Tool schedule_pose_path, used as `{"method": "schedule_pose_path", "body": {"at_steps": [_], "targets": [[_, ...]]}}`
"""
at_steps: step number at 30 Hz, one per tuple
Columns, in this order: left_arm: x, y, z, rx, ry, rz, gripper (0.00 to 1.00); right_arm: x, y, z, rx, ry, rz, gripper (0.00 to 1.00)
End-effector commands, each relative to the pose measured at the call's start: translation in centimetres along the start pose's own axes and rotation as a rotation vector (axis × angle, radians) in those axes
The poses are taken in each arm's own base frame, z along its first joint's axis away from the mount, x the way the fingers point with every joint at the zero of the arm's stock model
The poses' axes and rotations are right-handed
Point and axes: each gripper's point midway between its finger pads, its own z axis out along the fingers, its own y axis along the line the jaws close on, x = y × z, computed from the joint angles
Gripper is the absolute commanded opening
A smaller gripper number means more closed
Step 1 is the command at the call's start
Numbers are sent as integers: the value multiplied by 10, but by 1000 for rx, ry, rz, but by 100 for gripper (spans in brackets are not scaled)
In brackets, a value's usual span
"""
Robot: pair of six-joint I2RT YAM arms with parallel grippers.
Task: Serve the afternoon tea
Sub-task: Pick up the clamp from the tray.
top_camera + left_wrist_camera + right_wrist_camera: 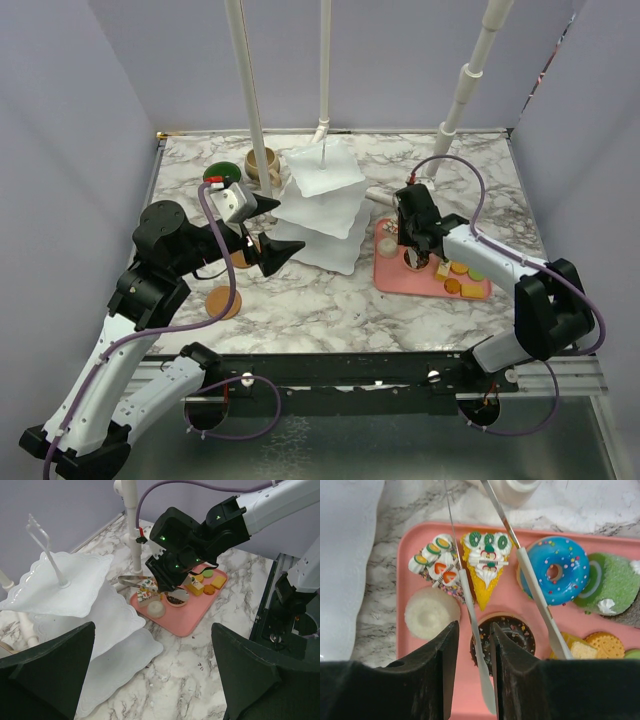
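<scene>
Reaching over the pink tray (507,597) at the right of the worktop (330,300), the right tool (475,625) hangs low above the toy pastries (460,270), its fingers standing close together with a narrow gap between them. One arm of the metal tongs (468,605) runs through that gap. The other arm passes outside the right finger, and we cannot tell whether the pads actually bite. The two arms straddle a yellow cake slice (485,565), with a blue doughnut (570,580) to its right and a chocolate doughnut (520,632) just below. We judge the step to be taking up the tongs so as to carry pastries to the white stand (320,170), which waits just left of the tray, its plates bare. To do it well, we would want both arms inside the grip, not one, or the tongs may twist and never squeeze. We would then lift straight up so the tips do not drag the doughnuts. The left tool (285,225) hovers beside the stand, fingers spread wide and holding nothing, so our path to the stand should keep clear of it.
</scene>
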Motion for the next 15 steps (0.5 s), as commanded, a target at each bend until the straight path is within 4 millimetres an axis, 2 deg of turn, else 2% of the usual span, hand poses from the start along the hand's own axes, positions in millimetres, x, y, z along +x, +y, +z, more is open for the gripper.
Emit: {"method": "schedule_pose_path", "body": {"at_steps": [1, 6, 11, 15], "targets": [[0, -3, 0, 22, 0, -7, 99, 25, 0, 5, -8, 76, -7, 36], [-2, -4, 0, 26, -2, -9, 99, 34, -1, 11, -2, 97, -16, 34], [-2, -5, -1, 26, -4, -3, 99, 38, 0, 15, -1, 109, -23, 22], [-3, -5, -2, 24, -8, 2, 99, 42, -2, 19, 11, 122, -31, 19]]}}
